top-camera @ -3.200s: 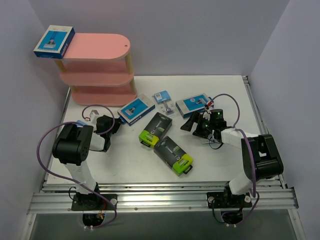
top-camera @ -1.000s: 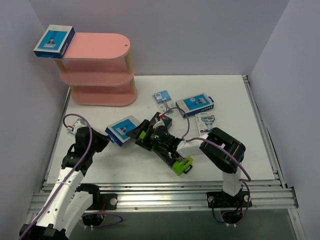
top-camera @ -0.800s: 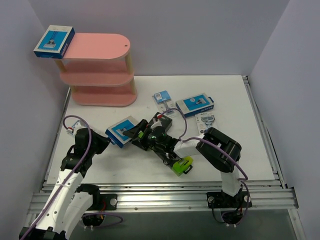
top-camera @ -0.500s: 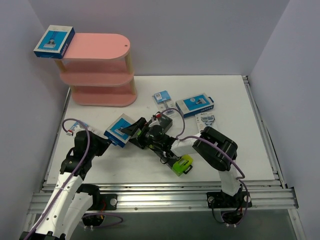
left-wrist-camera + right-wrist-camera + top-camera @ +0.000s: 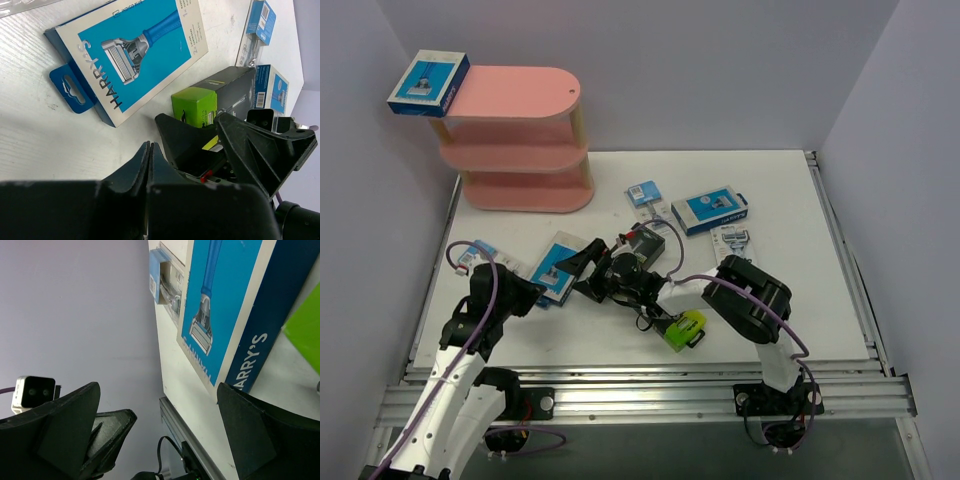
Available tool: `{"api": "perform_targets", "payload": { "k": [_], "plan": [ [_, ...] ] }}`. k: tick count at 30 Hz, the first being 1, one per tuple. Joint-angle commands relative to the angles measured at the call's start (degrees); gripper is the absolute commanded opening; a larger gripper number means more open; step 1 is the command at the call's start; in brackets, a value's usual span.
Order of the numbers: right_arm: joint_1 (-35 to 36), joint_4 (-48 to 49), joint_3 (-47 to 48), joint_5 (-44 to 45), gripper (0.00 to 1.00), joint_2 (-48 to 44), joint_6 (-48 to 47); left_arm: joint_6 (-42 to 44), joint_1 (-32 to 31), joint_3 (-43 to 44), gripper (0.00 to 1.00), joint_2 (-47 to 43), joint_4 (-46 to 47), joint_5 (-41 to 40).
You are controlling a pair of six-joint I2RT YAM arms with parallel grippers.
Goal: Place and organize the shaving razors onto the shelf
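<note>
Our left gripper (image 5: 149, 147) is pinched fully together with nothing between its fingers. Its tip is just short of the blue-and-white razor box (image 5: 132, 55), which lies flat on the table (image 5: 790, 300) at the gripper's 2 o'clock in the top view. Our right gripper (image 5: 582, 275) is spread wide at that box's 3 o'clock edge, holding nothing, just beside a black lime-ended box (image 5: 215, 97). The pink shelf (image 5: 520, 95) stands well apart at the table's 11 o'clock, with a second blue-and-white box (image 5: 428, 84) on its top board.
</note>
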Motion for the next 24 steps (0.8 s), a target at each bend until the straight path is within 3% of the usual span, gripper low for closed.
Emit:
{"api": "perform_targets", "payload": {
  "k": [1, 3, 7, 8, 24],
  "plan": [
    [1.16, -5.76, -0.24, 1.56, 0.98, 0.51, 0.2, 0.99, 0.0, 2.0, 0.02, -0.8, 0.2, -0.47],
    [1.16, -7.7, -0.24, 2.7, 0.98, -0.36, -1.21, 1.36, 0.0, 1.03, 0.07, -1.41, -1.2, -2.4],
    [1.17, -10.69, -0.68, 3.67, 0.98, -1.69, -2.18, 1.01, 0.0, -2.39, 0.37, -2.91, -1.56, -3.82],
    [1.25, -10.95, -0.77, 3.84, 0.98, -1.78, -2.35, 0.74, -0.09, -3.01, 0.39, -2.82, -1.56, -4.08],
    [-1.82, -9.38, -2.7, -0.55, 0.97, -1.78, -3.93, -4.44, 0.0, -12.24, 0.42, -1.42, 2.13, -12.16]
  ]
}}
